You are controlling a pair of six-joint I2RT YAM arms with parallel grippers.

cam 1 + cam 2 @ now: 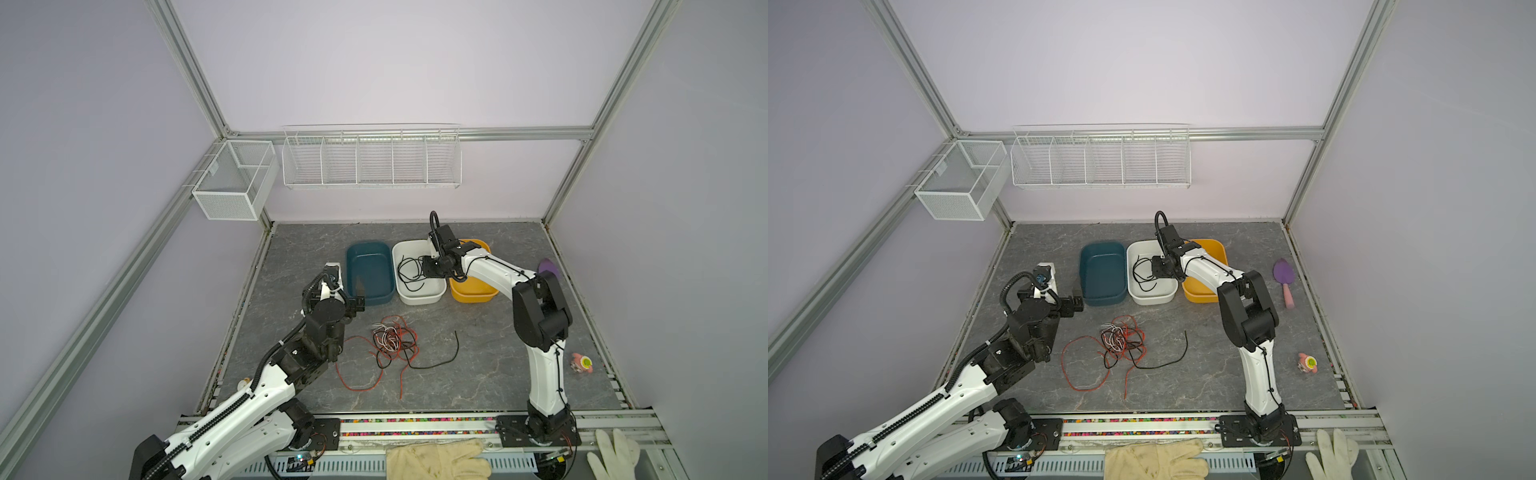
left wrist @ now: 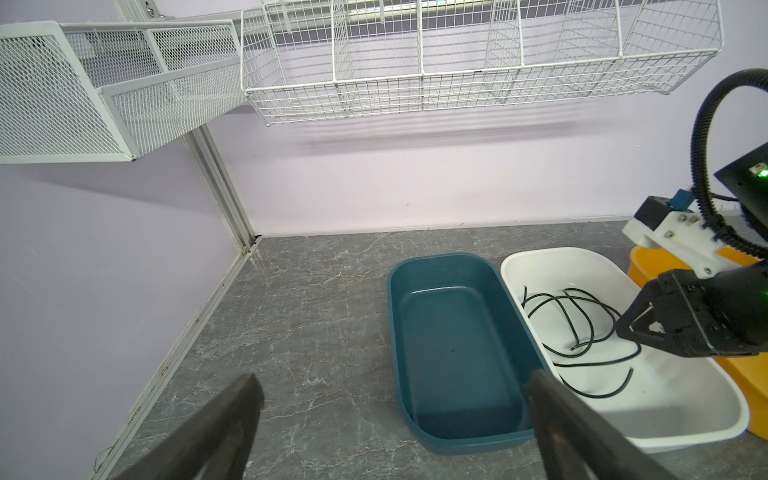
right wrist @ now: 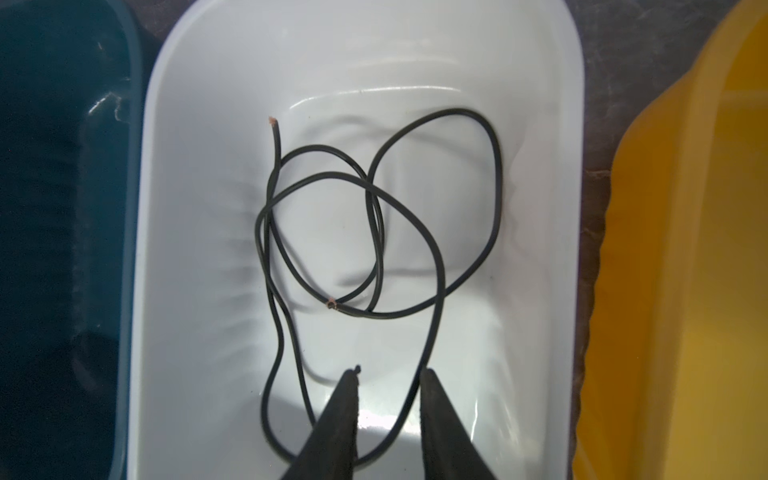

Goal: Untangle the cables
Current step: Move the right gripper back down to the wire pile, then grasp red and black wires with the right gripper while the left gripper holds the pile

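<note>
A tangle of red-orange, white and black cables (image 1: 395, 340) (image 1: 1121, 340) lies on the grey table, with a black strand trailing off to the right. Two black cables lie coiled in the white tub (image 1: 419, 300) (image 1: 1152, 300) (image 2: 685, 440) (image 3: 187, 208). My right gripper (image 1: 423, 269) (image 1: 1154, 270) (image 2: 619, 328) (image 3: 390, 372) hangs over this tub, jaws apart. A loop of one cable runs loosely between them. My left gripper (image 1: 359, 296) (image 1: 1077, 300) (image 2: 395, 380) stands wide open and empty at the blue tub's near left corner.
The blue tub (image 1: 370, 301) (image 2: 457, 444), white tub and yellow tub (image 1: 473, 296) (image 3: 665, 249) stand side by side at the back. A purple trowel (image 1: 1283, 274) and a pink toy (image 1: 1308, 363) lie at the right. Wire baskets (image 1: 370, 158) hang on the wall. Gloves (image 1: 436, 459) lie at the front rail.
</note>
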